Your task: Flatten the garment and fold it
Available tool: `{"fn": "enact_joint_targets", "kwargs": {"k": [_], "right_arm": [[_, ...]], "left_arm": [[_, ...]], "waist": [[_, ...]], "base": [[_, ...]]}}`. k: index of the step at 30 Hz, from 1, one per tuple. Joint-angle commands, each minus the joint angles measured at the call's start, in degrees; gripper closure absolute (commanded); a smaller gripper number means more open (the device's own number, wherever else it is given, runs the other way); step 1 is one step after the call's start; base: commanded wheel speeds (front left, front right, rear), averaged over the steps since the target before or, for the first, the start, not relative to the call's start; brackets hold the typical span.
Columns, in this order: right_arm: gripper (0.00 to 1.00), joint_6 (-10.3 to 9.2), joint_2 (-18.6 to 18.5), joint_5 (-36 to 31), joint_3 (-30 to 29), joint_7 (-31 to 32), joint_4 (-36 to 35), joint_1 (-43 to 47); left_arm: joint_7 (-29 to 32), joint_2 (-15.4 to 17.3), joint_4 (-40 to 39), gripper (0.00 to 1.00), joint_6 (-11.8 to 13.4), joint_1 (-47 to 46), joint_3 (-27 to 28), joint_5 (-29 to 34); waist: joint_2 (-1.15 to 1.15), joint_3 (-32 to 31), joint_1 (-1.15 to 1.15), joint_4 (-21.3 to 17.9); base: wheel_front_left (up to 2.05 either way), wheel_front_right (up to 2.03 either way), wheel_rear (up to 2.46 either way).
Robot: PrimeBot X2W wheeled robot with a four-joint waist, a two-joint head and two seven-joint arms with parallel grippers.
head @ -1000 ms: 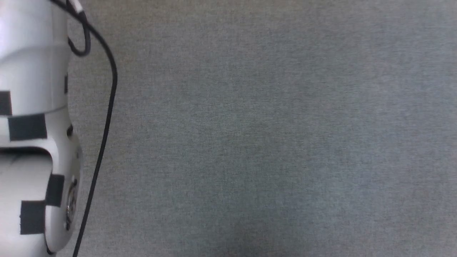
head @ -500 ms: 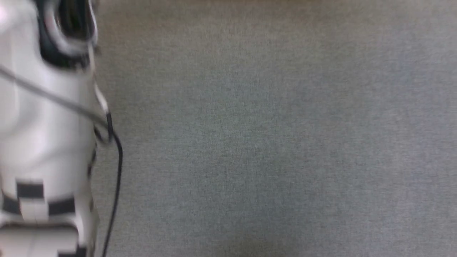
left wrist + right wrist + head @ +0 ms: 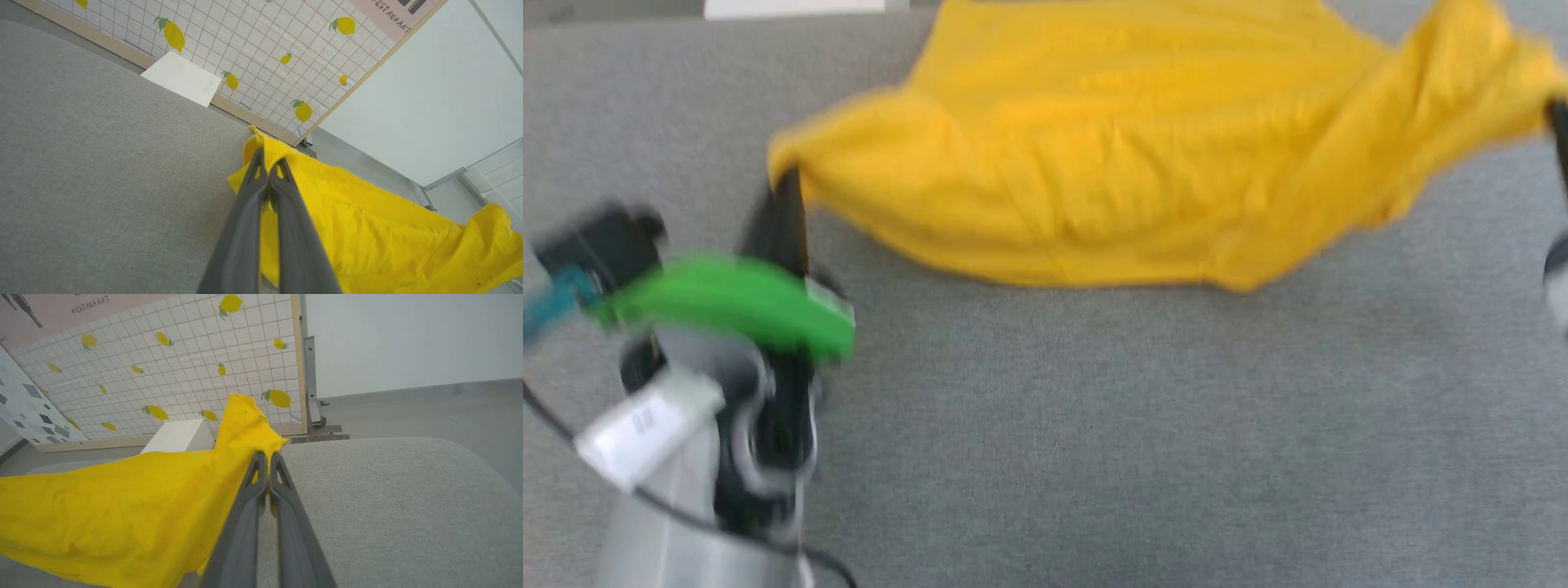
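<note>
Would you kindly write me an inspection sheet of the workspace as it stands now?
Surface: grey fabric tabletop, flat.
Job's things: yellow garment, wrinkled, stretched between both grippers, sagging mid-span; print not visible; contact with the tabletop unclear.
Clutter: white block at the far edge.
Grippers: left gripper and right gripper, jaws shut on opposite ends of the garment.
Cables: thin black cable behind the left gripper.
Surroundings: lemon-print tiled panel, pale wall, grey floor.

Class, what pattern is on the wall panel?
The wall panel: yellow lemons on white grid; right wrist view.
</note>
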Motion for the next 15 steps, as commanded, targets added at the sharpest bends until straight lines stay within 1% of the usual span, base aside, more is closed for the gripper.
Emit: {"fn": "enact_joint_targets", "kwargs": {"k": [1,5,9,11,15], "right_arm": [[1.00,-0.08,1.76,-0.65,-1.70,0.51,-1.96,3.42],[1.00,-0.08,7.47,-1.43,-7.28,2.72,-7.40,12.77],[1.00,-0.08,13.46,-1.79,-11.93,4.87,-11.53,21.16],[1.00,-0.08,15.37,-1.80,-13.73,5.63,-12.83,24.83],[1.00,-0.08,17.14,-0.55,-16.23,6.86,-14.05,31.52]], "left_arm": [[0.35,0.79,-1.27,1.00,0.41,3.82,-0.02,-0.27],[1.68,1.24,-4.15,1.00,0.48,13.90,-0.73,-1.78],[1.85,1.47,-5.28,1.00,0.53,22.61,-0.55,-3.23],[1.98,1.53,-5.79,1.00,0.25,26.36,-0.17,-4.43],[3.00,2.53,-6.97,1.00,-0.45,33.16,0.12,-6.12]], "waist": [[0.00,-4.08,0.00,-0.17],[0.00,-6.85,0.00,0.03],[0.00,-9.15,0.00,0.16],[0.00,-10.31,0.00,0.09],[0.00,-11.94,0.00,-0.05]], "base": [[0.00,0.00,0.00],[0.00,0.00,0.00],[0.00,0.00,0.00],[0.00,0.00,0.00],[0.00,0.00,0.00]]}}
